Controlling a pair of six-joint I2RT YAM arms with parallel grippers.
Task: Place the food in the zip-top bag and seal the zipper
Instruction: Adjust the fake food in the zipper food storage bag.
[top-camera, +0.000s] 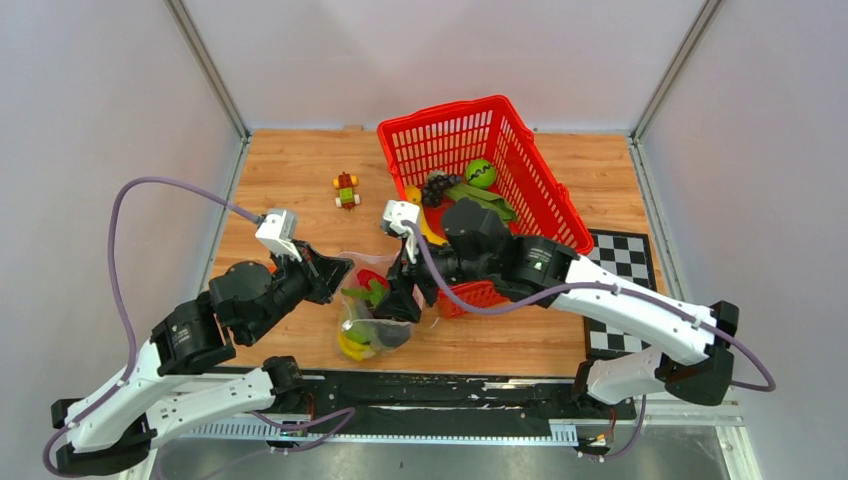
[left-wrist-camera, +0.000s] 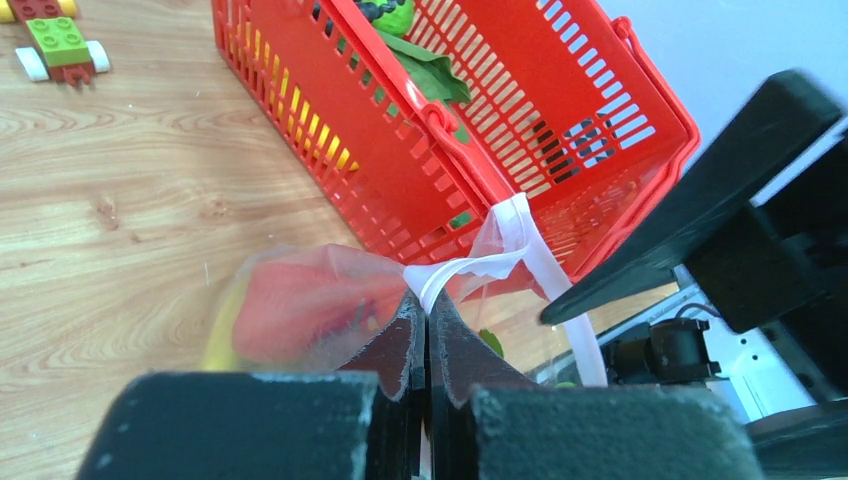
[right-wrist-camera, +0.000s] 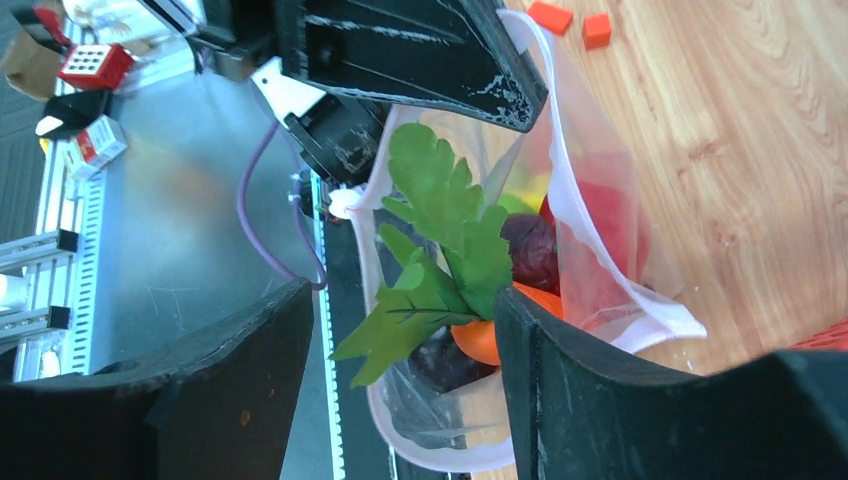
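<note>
We noted the left gripper (left-wrist-camera: 427, 312) pinched fully closed on the zipper (left-wrist-camera: 480, 262) strip, holding up the mouth of the zip-top bag (top-camera: 362, 325). The bag sat on the table (top-camera: 290, 170), just beside the red basket (top-camera: 530, 160). The right gripper (right-wrist-camera: 405, 300) fingers stood wide apart at the bag's mouth. Between them we saw the carrot (right-wrist-camera: 478, 340) inside the bag, ungripped.

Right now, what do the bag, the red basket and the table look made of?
Bag: thin clear plastic film, glossy; it crinkles and shows the food through. Basket: seemingly rigid red moulded plastic, slotted mesh walls. Table: wood or wood-look laminate, matte; grain lines and knots.
</note>
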